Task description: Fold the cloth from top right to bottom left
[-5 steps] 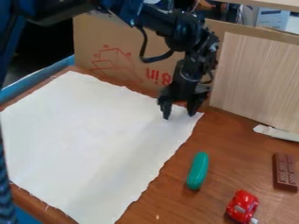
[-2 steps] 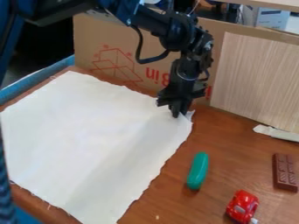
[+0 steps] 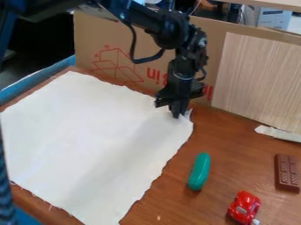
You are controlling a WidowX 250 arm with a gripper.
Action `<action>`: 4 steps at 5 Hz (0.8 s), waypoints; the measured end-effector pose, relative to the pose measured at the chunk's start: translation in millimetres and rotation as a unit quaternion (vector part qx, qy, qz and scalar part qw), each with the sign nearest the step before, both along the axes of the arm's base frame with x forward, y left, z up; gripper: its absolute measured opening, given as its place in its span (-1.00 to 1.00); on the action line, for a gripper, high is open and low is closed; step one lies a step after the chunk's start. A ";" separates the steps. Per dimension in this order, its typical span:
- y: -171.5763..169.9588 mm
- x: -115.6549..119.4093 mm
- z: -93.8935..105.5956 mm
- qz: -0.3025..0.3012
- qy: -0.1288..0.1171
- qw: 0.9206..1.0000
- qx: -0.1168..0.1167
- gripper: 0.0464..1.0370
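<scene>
The cloth (image 3: 88, 140) lay below and to the left of the gripper (image 3: 177, 116), which hung over its upper right corner, right of the frame's middle and in the upper half. The gripper's fingers were pressed together with that corner pinched between them, and a small peak of fabric stuck up just to their right. From there the cloth spread across the left and lower middle of the frame, down to the bottom edge, on the brown wooden table (image 3: 176, 202).

There was one cloth and one gripper. Right of the cloth lay one green toy (image 3: 200, 171), long and rounded, in the lower right; one red toy car (image 3: 244, 206), near the bottom edge; and one brown chocolate bar (image 3: 287, 172), by the right edge.

The cloth was white and plain, roughly four-sided, with wavy, slightly frayed edges. It was mostly flat, with soft greyish shading toward its lower right side.
</scene>
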State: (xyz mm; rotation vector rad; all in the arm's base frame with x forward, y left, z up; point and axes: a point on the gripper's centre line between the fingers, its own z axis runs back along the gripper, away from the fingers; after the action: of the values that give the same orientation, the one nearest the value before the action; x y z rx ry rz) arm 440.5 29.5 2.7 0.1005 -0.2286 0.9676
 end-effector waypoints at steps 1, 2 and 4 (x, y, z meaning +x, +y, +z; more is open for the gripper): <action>6.4 -7.9 14.4 0.001 0.006 0.999 -0.049 -0.99; 18.3 -15.3 56.1 -0.008 -0.030 0.995 -0.091 -0.99; 62.6 -63.6 70.0 -0.034 -0.034 0.991 -0.124 -0.99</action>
State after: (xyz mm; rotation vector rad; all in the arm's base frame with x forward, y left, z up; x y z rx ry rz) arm 376.9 92.1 72.7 -0.1679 -0.1714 0.9250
